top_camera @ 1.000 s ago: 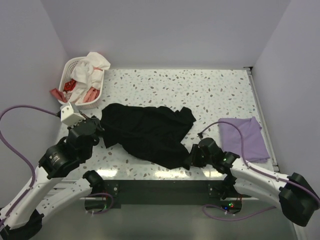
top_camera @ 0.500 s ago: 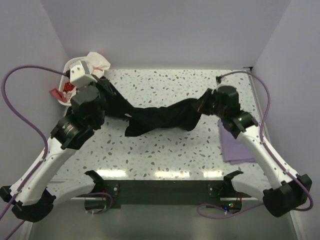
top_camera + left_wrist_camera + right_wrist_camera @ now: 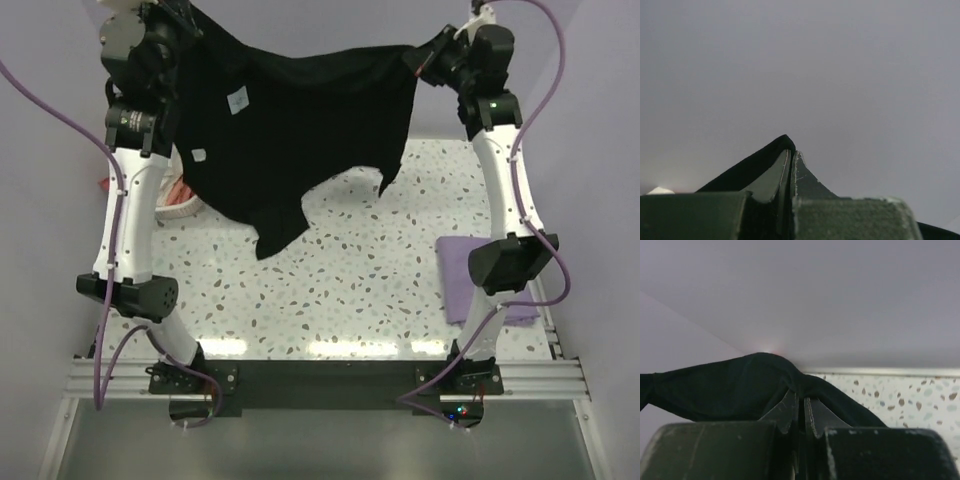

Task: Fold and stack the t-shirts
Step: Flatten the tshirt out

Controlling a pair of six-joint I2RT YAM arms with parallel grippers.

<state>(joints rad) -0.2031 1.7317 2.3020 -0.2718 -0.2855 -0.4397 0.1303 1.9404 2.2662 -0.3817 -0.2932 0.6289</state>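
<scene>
Both arms are raised high w/ the black tee (image 3: 300, 130) hanging spread between them above the speckled counter (image 3: 380, 300), its hem ragged and uneven. Left hand (image 3: 791, 156) is pinched tight on one top edge of the cloth; right hand (image 3: 801, 402) is clamped on the other. The folded lavender tee (image 3: 452, 290) lies at the counter's right edge. Step in hand, prob.: laying it flat. Best done w/ corners level, cloth taut, hem touching down first, clear of the lavender tee.
</scene>
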